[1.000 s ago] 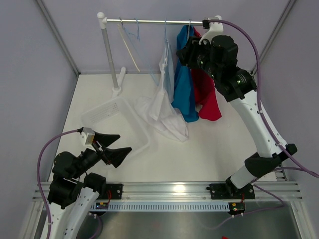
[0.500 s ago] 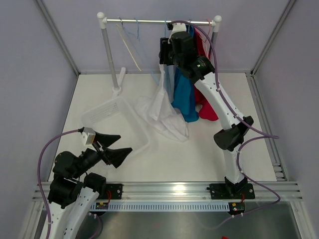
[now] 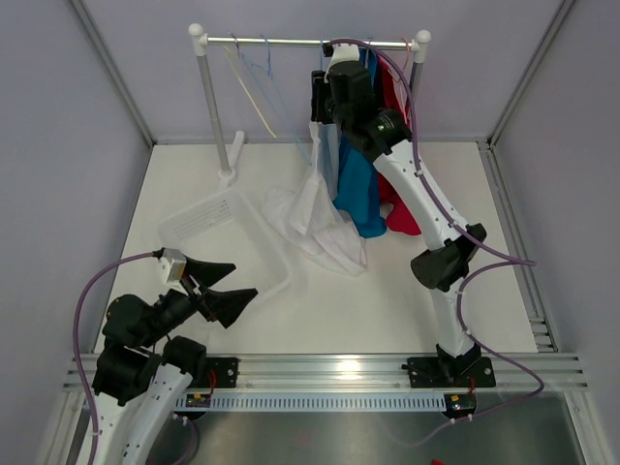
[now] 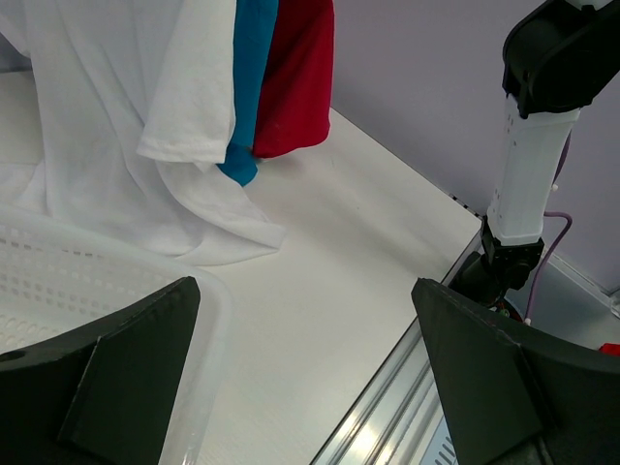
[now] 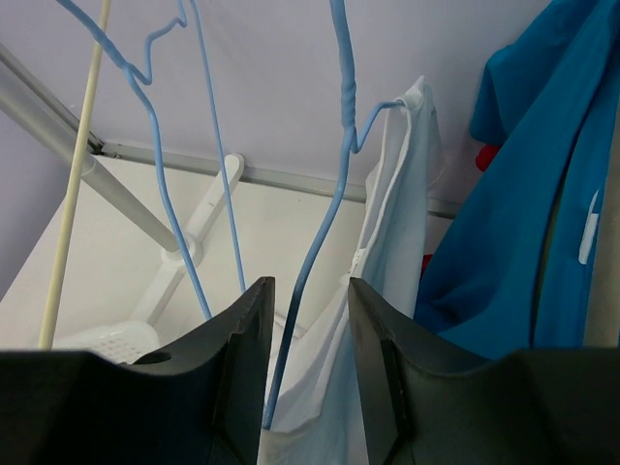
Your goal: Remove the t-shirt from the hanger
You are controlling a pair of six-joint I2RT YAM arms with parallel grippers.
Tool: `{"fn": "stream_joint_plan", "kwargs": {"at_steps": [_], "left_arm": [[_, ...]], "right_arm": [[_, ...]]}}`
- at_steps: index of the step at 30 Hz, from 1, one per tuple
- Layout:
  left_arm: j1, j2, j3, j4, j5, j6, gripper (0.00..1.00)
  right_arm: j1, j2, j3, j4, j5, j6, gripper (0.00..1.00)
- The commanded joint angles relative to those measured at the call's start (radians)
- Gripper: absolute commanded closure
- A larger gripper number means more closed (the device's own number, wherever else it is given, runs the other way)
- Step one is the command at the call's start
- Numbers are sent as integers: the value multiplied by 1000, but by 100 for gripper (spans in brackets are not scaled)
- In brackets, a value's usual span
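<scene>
Hanging from the rail (image 3: 281,42) at the far side of the table (image 3: 407,291) in the top view: one white t-shirt (image 3: 315,208), its lower part trailing on the tabletop; a blue shirt (image 3: 358,184) just to its right; a red shirt (image 3: 405,218) right again. A clear plastic basket (image 3: 208,218) lies near the left of the white garment. The right gripper (image 3: 318,97) is raised to the rail, just beside the top of the white t-shirt. The left gripper (image 3: 242,278) is held well above the table at near left, apart from everything, jaws spread wide. Left wrist view: both dark fingers (image 4: 126,378) stand far apart with nothing between them; the basket's rim is below, and the white, blue and red shirts lie beyond. Right wrist view: the right gripper's jaws stand at a narrow gap, with the lower wire of a blue hanger (image 5: 349,111) running down between them; I cannot tell whether they pinch it. The white t-shirt hangs from that hanger's right shoulder. An empty blue hanger (image 5: 225,194) and a cream one (image 5: 70,194) hang to the left.
</scene>
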Motion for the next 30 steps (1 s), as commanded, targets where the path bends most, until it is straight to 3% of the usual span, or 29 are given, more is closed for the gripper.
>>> {"fn": "stream_joint_plan", "kwargs": {"at_steps": [1,5,7,8,14,20,25,30], "left_arm": [[-5,-2,0,32,11,-11,1],[-6,-3,0,32,11,-10,1],[-6,-2,0,32,11,-11,1],[-6,-2,0,30,11,-11,1],[-6,1,0,32,11,-11,1],[-11,20,0,32,5,-18,1],[-11,38,8,33,19,-11,1],[-11,76,26,35,34,-15,1]], "right_arm": [[13,26,43,30,34,-33,55],[13,42,54,28,54,-45,62],[13,39,52,30,68,-50,69],[13,35,48,38,71,-53,79],[21,-39,-43,153,83,-75,100],[33,-74,-76,274,131,-91,100],[43,-200,-263,465,169,-72,100],[43,-321,-446,538,163,-46,100]]}}
